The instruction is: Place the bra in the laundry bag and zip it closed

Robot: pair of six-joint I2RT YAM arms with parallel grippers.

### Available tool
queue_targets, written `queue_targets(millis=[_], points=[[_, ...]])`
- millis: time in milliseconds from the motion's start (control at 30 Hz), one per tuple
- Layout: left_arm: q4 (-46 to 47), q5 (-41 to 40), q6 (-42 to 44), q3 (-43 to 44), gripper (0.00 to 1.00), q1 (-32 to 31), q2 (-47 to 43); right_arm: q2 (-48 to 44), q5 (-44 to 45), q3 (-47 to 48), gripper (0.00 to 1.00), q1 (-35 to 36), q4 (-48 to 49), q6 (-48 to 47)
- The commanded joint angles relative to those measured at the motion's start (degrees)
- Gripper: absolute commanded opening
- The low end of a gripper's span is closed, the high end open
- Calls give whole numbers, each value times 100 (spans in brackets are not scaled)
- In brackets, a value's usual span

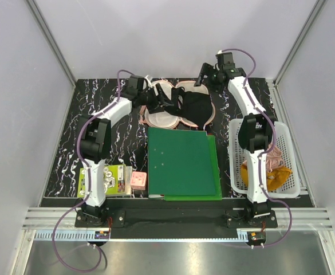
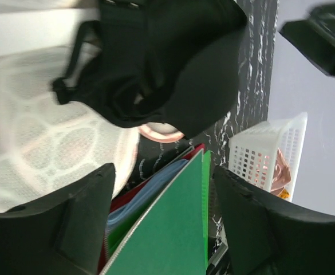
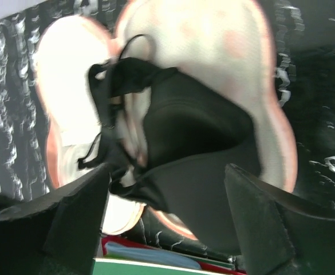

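From above, the laundry bag [image 1: 158,117] lay open at the far middle of the bench [image 1: 64,143], pale cups up. The bra [image 1: 194,107] sat on it, heaped mostly over the right cup with its straps bunched toward the middle. Your left gripper [image 1: 150,94] hung at the bag's left side and your right gripper [image 1: 204,75] stood just past its far right corner. In the left wrist view the jaws stood apart with nothing between them. The bra was just ahead, draped over the pale mesh, and the green folder [image 2: 167,240] and white basket [image 2: 259,152] showed past it. In the right wrist view the jaws were likewise spread wide and empty, looking down on the bra. Its dark cup seemed to reach the bag's pink rim on the near side, though blur made it hard to say whether it hung over. So the bra was on the bag rather than settled in it, I would judge, and the step was tucking. You needed to take the loose fabric near the rim, not the straps [image 3: 101,120], and push it toward the middle of the cup. The other gripper should have pinned the bag's edge so it did not slide. Every loop had to lie inside the zip line before you folded the bag shut, or the zip would likely catch it.
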Motion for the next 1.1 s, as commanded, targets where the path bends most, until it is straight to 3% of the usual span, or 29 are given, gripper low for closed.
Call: queue_targets(millis=[0,67,333,467,633,667,1067], points=[[410,-155,12,-115,67,-14,-270,163,242,-34,81,-35,-82,127],[366,-313,3,-264,63,-14,-463,154,1027,-8,73,167,-317,469],[-152,-901,100,-1080,58,-14,-1508,214,2307,-8,80,896,-722,2718],[-346,-990,152,-1486,58,-14,-2089,760,2405,861,77,1160,-1145,2967],[-574,-972,231,-1968,58,-14,-2765,1130,2800,1231,56,1275,-1539,3010],[-592,-972,232,-2040,58,-14,-2862,1156,2792,1232,48,1275,-1567,3054],[-645,-1007,152,-2629,59,-14,-3496,1481,2792,1276,46,1354,-1796,3433]])
